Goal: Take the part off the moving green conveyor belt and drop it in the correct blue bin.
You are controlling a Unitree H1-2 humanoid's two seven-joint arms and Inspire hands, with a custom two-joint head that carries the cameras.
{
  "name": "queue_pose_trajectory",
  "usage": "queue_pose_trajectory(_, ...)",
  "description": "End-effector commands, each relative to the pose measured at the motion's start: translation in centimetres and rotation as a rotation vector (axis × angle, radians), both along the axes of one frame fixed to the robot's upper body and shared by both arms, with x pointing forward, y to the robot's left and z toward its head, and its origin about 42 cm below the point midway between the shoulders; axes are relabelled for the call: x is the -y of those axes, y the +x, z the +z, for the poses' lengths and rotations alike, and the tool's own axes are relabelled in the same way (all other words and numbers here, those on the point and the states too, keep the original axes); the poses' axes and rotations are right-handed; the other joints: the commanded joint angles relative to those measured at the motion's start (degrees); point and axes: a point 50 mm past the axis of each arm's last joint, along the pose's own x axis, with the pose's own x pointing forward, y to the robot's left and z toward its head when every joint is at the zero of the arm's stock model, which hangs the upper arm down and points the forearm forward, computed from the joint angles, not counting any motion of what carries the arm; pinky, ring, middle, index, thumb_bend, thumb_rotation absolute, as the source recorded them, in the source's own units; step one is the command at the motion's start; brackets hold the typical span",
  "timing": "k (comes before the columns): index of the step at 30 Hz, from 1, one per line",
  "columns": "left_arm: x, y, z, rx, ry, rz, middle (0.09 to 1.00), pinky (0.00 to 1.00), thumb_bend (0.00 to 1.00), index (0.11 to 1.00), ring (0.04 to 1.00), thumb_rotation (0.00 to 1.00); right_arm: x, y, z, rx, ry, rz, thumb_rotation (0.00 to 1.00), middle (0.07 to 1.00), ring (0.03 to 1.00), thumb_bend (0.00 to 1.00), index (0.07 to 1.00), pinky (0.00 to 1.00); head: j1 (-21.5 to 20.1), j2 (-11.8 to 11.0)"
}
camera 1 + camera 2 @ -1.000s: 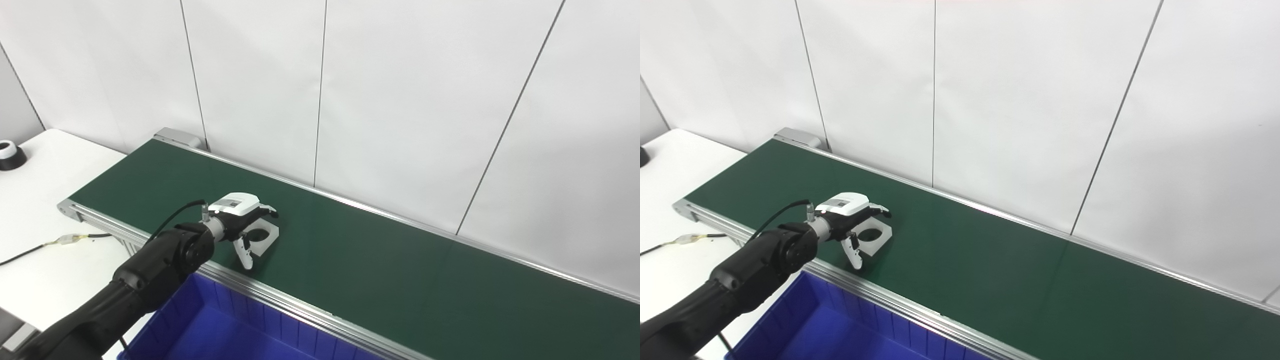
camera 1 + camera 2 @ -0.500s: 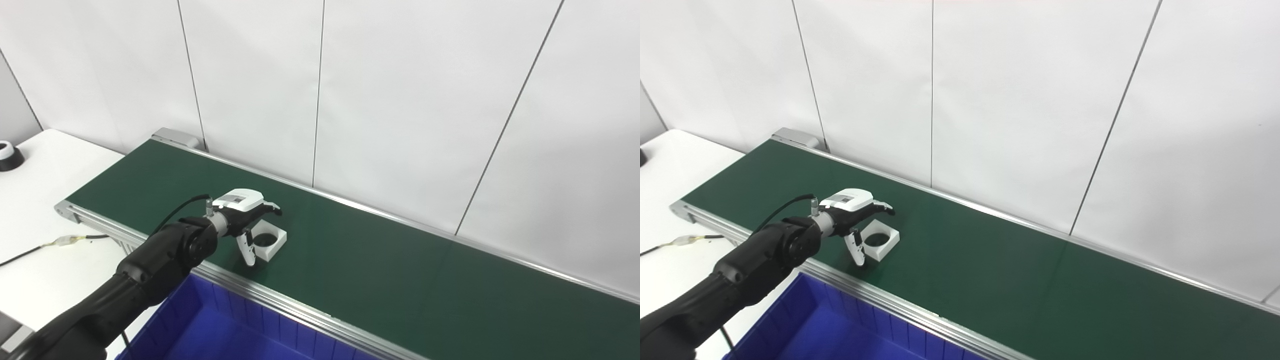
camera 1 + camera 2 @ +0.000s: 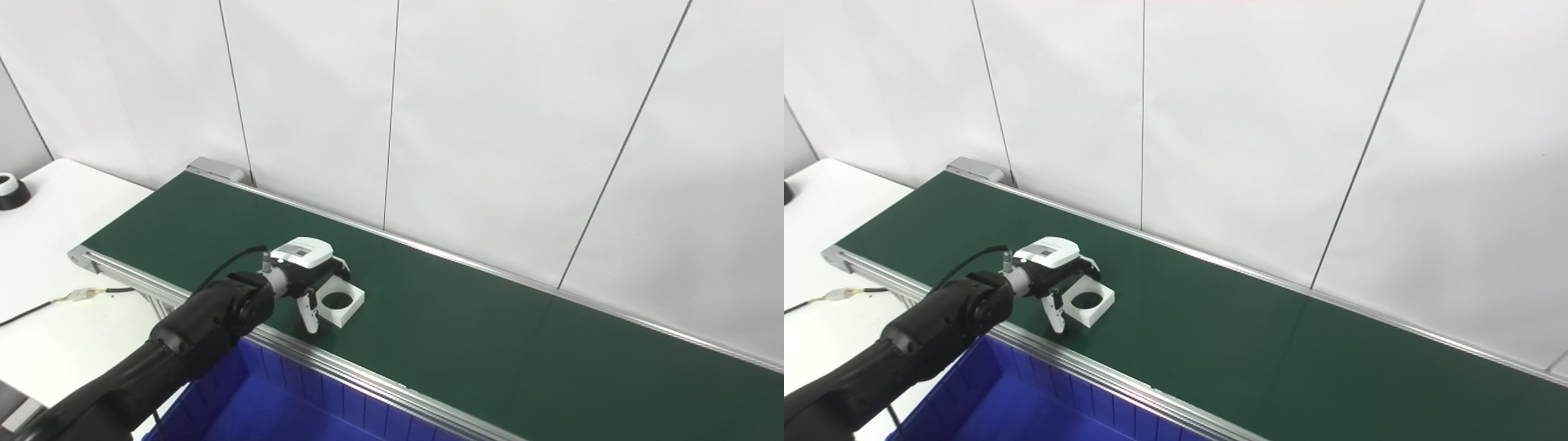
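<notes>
1. my left hand (image 3: 309,278) is over the green conveyor belt (image 3: 465,318), toward its left end and its near rail, fingers spread and holding nothing. right hand isn't in either view.
2. the part (image 3: 340,299) lies flat on the belt, a white square block with a round hole through its middle, touching or just beside my fingers (image 3: 311,311) on their right side (can't tell if there's real contact on the far edge).
3. one finger hangs down at the near-left corner of the part, the others reach over its far-left edge; not closed on it yet.
4. the blue bin (image 3: 288,404) sits near me below the belt's near rail, to the near-left of the part. only one bin shows, so which bin is correct i can't tell.
5. handling guess: looks like stiff plastic, light, smooth sides, so could slide out of a loose pinch. not fragile, i'd say.
6. best hold, i judge: pinch two opposite outer walls, or one finger in the hole and thumb on the outside wall.
</notes>
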Motion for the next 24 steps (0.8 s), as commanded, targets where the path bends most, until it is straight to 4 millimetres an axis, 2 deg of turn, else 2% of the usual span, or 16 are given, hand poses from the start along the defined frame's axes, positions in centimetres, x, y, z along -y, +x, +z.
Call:
queue_pose_trajectory(1,0.4,0.3,0.0,0.028,0.028,-0.060,0.759,0.68,0.82,0.727,0.714,0.00,0.1,0.3,1.0,0.051,0.014,-0.002,0.39,0.859,0.804,0.63,0.903,0.71,0.05,0.05)
queue_pose_trajectory(4,1.1,0.4,-1.1,0.021,0.051,-0.098,0.728,0.65,0.82,0.697,0.692,0.00,0.1,0.3,1.0,0.054,0.011,-0.001,0.40,0.857,0.802,0.64,0.903,0.71,-0.05,0.02)
queue_pose_trajectory(6,1.4,0.4,-1.8,0.024,0.050,-0.122,0.667,0.63,0.81,0.654,0.652,0.00,0.1,0.3,1.0,0.054,0.010,-0.001,0.41,0.856,0.802,0.64,0.904,0.71,-0.15,-0.05)
queue_pose_trajectory(7,1.5,0.5,-2.1,0.026,0.045,-0.130,0.588,0.62,0.67,0.573,0.623,0.00,0.1,0.3,1.0,0.053,0.011,-0.002,0.41,0.857,0.801,0.64,0.906,0.71,-0.15,-0.05)
queue_pose_trajectory(8,1.6,0.5,-2.6,0.035,0.046,-0.143,0.529,0.59,0.58,0.524,0.584,0.00,0.1,0.3,1.0,0.053,0.012,-0.003,0.41,0.857,0.801,0.64,0.906,0.71,-0.35,-0.04)
queue_pose_trajectory(9,1.7,0.6,-2.9,0.042,0.047,-0.153,0.480,0.55,0.54,0.507,0.522,0.00,0.0,0.3,1.0,0.052,0.013,-0.003,0.40,0.858,0.803,0.65,0.905,0.71,-0.35,-0.04)
queue_pose_trajectory(14,2.4,0.7,-3.6,0.044,0.039,-0.180,0.456,0.51,0.52,0.498,0.489,0.00,0.0,0.3,0.9,0.054,0.006,-0.003,0.42,0.855,0.798,0.66,0.903,0.71,-0.41,0.06)
queue_pose_trajectory(19,2.8,0.7,-3.5,0.041,0.032,-0.183,0.499,0.57,0.52,0.484,0.542,0.00,-0.1,0.3,1.0,0.056,0.006,0.000,0.43,0.855,0.798,0.66,0.904,0.70,-0.45,0.08)
queue_pose_trajectory(24,2.9,0.8,-2.9,0.056,0.030,-0.194,0.516,0.59,0.52,0.473,0.545,0.00,-0.1,0.3,1.0,0.054,0.003,-0.002,0.44,0.852,0.796,0.67,0.902,0.70,-0.58,0.12)
